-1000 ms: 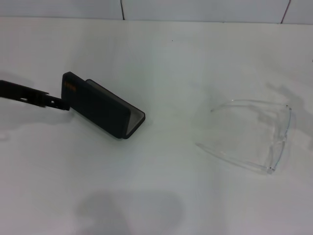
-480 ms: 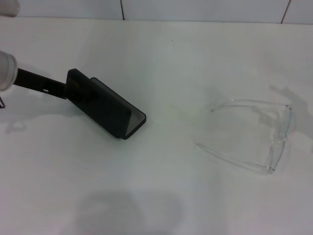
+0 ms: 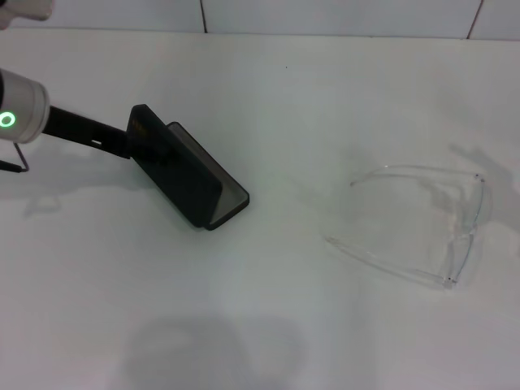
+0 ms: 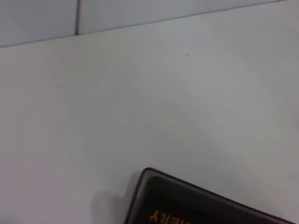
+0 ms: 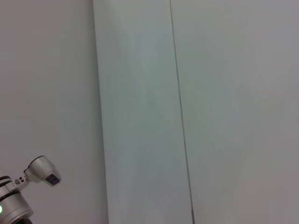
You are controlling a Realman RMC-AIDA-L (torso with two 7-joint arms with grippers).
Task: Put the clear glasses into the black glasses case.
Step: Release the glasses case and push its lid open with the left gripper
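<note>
Head view: left claw reaches in from the table's left side and meets the raised lid of the black glasses case; whether it is apart or clamped I cannot tell. Case stands open on the table. Clear glasses lie well apart to the right, arms unfolded.

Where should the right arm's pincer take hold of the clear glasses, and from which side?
Probably from above, at the front frame of the clear glasses, which faces the robot's right. Both thin arms are unfolded, pointing left toward the black glasses case, and look flimsier to pinch.
</note>
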